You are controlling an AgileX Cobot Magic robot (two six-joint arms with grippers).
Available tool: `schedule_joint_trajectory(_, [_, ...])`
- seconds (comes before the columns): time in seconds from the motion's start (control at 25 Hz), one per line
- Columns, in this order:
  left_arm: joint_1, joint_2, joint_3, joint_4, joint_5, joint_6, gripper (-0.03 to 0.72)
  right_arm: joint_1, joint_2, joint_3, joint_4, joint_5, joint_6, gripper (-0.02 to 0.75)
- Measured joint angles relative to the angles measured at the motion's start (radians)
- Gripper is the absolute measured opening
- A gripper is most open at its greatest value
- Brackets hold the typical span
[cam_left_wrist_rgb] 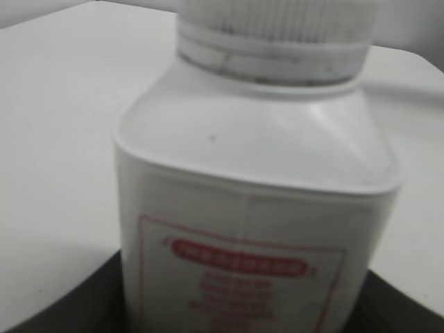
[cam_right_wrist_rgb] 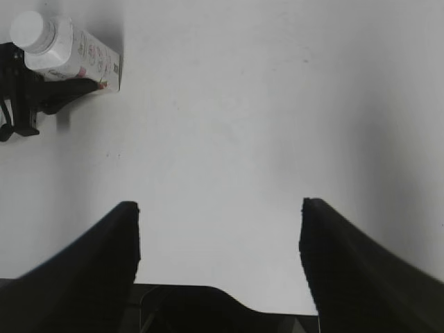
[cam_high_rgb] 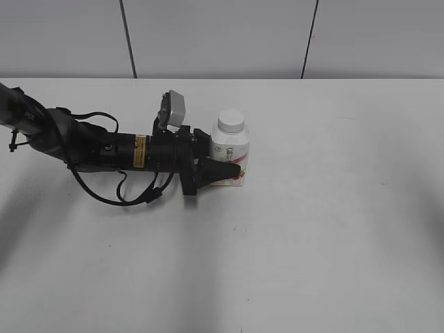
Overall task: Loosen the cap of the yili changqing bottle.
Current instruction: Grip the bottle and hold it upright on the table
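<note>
The yili changqing bottle [cam_high_rgb: 229,147] stands upright on the white table, white with a pink-red label. Its white ribbed cap [cam_high_rgb: 231,121] is on the neck. My left gripper [cam_high_rgb: 223,171] reaches in from the left and is shut on the bottle's lower body. In the left wrist view the bottle [cam_left_wrist_rgb: 257,208] fills the frame, with the cap [cam_left_wrist_rgb: 277,28] at the top edge and dark fingers [cam_left_wrist_rgb: 239,305] on both sides. My right gripper [cam_right_wrist_rgb: 218,211] is open and empty above bare table, far from the bottle [cam_right_wrist_rgb: 73,48] and the cap [cam_right_wrist_rgb: 28,28].
The white table [cam_high_rgb: 333,229] spreads all round the bottle. A grey panelled wall [cam_high_rgb: 222,35] runs behind its far edge. The left arm's black body and cables [cam_high_rgb: 118,156] lie low across the left part of the table.
</note>
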Motion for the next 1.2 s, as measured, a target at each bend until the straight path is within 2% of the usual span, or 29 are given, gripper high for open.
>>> schedule_joint_trajectory(0.2, [-0.004, 0.0, 0.0, -0.02, 0.002, 0.008, 0.417, 0.026, 0.187, -0.132, 0.052, 0.066, 0.0, 0.565])
schedule_joint_trajectory(0.32, [-0.005, 0.0, 0.0, -0.024, 0.002, 0.017, 0.417, 0.102, 0.289, -0.197, 0.055, 0.06, 0.023, 0.565])
schedule_joint_trajectory(0.52, [-0.009, 0.0, 0.0, -0.051, 0.003, 0.031, 0.417, 0.262, 0.477, -0.35, 0.017, 0.056, 0.168, 0.565])
schedule_joint_trajectory(0.68, [-0.029, 0.0, 0.001, -0.057, 0.007, 0.032, 0.416, 0.337, 0.627, -0.497, 0.007, 0.057, 0.245, 0.565])
schedule_joint_trajectory(0.84, [-0.051, 0.0, 0.001, -0.055, 0.01, 0.035, 0.416, 0.385, 0.768, -0.632, -0.003, 0.063, 0.287, 0.565])
schedule_joint_trajectory(1.2, [-0.052, 0.0, 0.001, -0.051, 0.024, 0.038, 0.416, 0.46, 1.024, -0.837, -0.019, 0.128, 0.32, 0.565])
